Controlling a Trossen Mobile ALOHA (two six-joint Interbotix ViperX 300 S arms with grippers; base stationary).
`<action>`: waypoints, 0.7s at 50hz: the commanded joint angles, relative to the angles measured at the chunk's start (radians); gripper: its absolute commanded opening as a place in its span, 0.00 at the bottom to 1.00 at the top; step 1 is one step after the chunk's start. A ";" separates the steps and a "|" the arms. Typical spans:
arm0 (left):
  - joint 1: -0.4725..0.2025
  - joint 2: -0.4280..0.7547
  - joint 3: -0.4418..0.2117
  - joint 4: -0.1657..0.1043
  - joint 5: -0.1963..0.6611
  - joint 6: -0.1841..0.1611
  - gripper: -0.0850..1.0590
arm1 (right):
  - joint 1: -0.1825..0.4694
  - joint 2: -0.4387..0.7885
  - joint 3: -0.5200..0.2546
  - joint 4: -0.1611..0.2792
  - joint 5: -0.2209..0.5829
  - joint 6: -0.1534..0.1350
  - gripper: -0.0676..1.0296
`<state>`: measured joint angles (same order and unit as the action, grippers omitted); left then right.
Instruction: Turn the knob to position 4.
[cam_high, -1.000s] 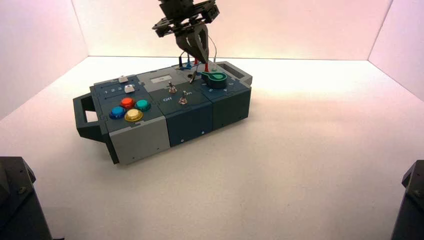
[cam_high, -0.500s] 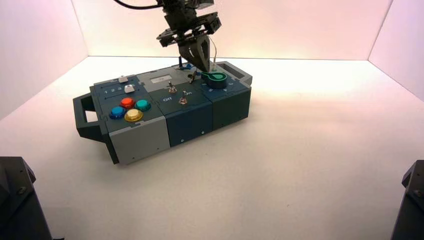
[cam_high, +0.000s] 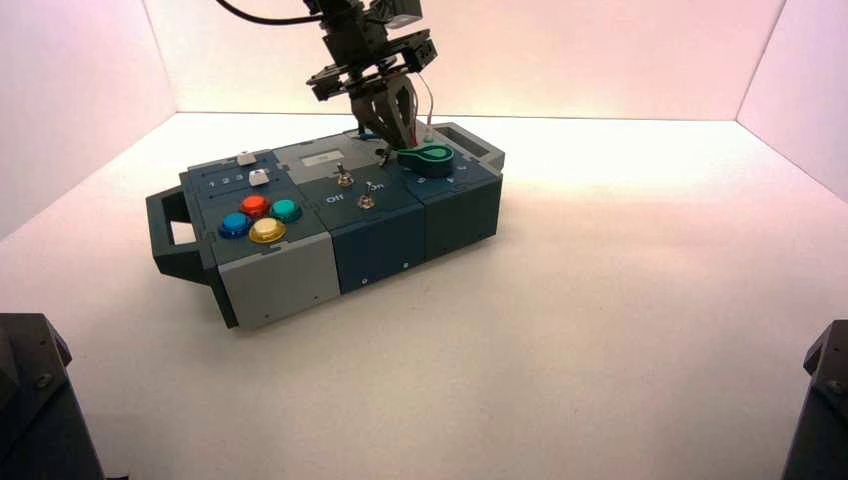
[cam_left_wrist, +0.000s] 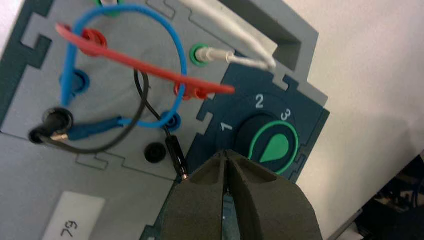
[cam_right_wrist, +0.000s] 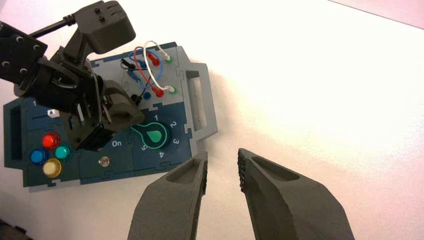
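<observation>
While the right gripper (cam_right_wrist: 221, 167) hangs parted well away from the knob (cam_high: 427, 154), the left gripper (cam_left_wrist: 227, 167) pushes pinched together against it.

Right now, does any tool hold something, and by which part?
Nothing is held. The left tool is shut beside the green knob, pushing against it. The right tool hangs open, apart from the box.

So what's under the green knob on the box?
The knob sits on a dark round dial ringed by white numbers; the right wrist view shows 1 to 5. The left gripper pushes against it, jaws shut, hiding the dial's edge beyond 5. The face directly beneath the knob is covered.
</observation>
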<state>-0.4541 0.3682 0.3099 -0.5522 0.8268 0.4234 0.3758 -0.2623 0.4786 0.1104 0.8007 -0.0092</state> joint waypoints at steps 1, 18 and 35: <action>0.003 -0.038 -0.002 0.000 0.011 -0.008 0.05 | -0.003 -0.029 -0.020 0.002 -0.005 0.006 0.38; -0.018 -0.055 0.023 -0.002 0.009 -0.008 0.05 | -0.012 -0.028 -0.026 -0.005 0.012 0.005 0.38; -0.044 -0.060 0.025 -0.006 0.017 -0.008 0.05 | -0.035 -0.029 -0.051 -0.005 0.064 0.005 0.38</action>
<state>-0.4863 0.3620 0.3421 -0.5522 0.8391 0.4172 0.3467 -0.2684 0.4648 0.1058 0.8621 -0.0092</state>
